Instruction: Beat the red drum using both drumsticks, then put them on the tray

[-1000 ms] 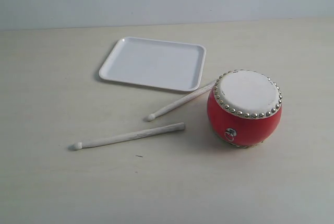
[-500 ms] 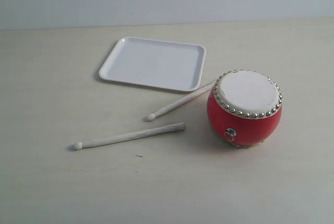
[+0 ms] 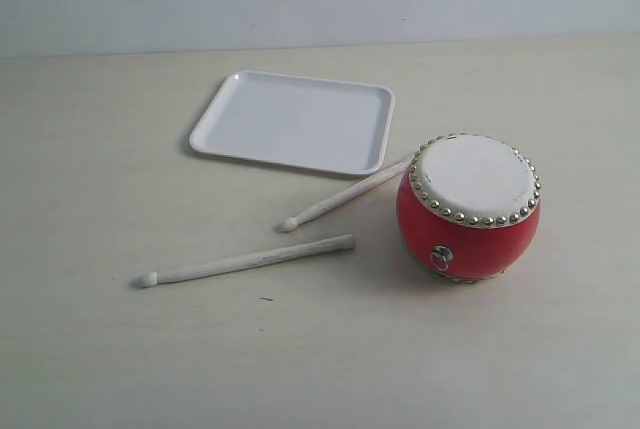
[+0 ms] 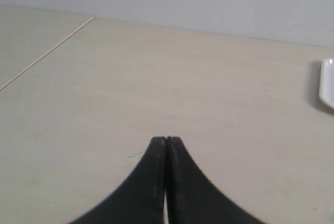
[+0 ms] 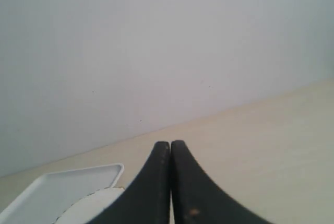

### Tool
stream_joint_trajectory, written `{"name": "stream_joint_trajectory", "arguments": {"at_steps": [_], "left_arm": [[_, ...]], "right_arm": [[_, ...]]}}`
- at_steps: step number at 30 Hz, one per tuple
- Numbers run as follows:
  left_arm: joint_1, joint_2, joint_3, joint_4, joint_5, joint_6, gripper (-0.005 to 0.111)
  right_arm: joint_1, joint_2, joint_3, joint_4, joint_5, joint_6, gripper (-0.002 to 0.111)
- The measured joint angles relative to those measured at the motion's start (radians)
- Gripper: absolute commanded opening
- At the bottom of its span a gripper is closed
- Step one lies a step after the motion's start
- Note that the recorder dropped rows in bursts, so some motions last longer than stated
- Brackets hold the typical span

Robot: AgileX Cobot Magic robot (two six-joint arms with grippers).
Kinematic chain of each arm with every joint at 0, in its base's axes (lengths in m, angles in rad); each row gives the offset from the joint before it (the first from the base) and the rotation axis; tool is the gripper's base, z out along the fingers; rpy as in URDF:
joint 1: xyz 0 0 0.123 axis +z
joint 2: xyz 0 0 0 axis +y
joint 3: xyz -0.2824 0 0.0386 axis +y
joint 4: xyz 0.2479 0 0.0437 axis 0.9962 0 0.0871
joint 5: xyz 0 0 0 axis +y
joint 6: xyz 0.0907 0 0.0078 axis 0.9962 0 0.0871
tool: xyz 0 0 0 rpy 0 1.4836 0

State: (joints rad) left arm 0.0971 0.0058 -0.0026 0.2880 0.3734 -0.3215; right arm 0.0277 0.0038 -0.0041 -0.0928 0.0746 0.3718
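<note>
Left gripper [image 4: 166, 139] first: its two black fingers are pressed flat together, tip against tip, with nothing between them. It hangs over bare table [image 4: 104, 78]. The only task item its camera catches is a rounded corner of the tray [image 4: 327, 91], ahead of the fingertips, well off to one side and clear of them.

Over to the right gripper [image 5: 170, 143], and it's the same story: fingers closed on each other, gripping nothing. Just ahead of and below its tips sits the white skin of the red drum [image 5: 88, 205], partly hidden behind one finger. How much air separates them I cannot tell. Beyond the drum from this gripper lies the white tray [image 5: 57, 190], flat on the table.

The exterior view gives the layout. The red drum [image 3: 468, 207] stands upright, studs ringing its white top, with the tray [image 3: 295, 121] close by but not touching it. Both sticks lie on the table [image 3: 150, 369], off the tray and in neither gripper. The first drumstick [image 3: 345, 194] runs out from behind the drum's side, past the tray's corner, with its rounded tip pointing away from the drum. The second drumstick [image 3: 248, 261] lies apart from it, its blunt end near the drum but not touching.
</note>
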Motion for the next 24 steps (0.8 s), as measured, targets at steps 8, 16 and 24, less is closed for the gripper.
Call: {"name": "stream_joint_trajectory", "arguments": {"at_steps": [8, 16, 24], "left_arm": [[0.000, 0.000, 0.000, 0.000, 0.000, 0.000, 0.000], [0.000, 0.000, 0.000, 0.000, 0.000, 0.000, 0.000], [0.000, 0.000, 0.000, 0.000, 0.000, 0.000, 0.000]], "right_arm": [[0.000, 0.000, 0.000, 0.016, 0.020, 0.002, 0.000], [0.000, 0.000, 0.000, 0.038, -0.184, 0.033, 0.000], [0.000, 0.254, -0.256, 0.038, -0.276, 0.084, 0.000]]}}
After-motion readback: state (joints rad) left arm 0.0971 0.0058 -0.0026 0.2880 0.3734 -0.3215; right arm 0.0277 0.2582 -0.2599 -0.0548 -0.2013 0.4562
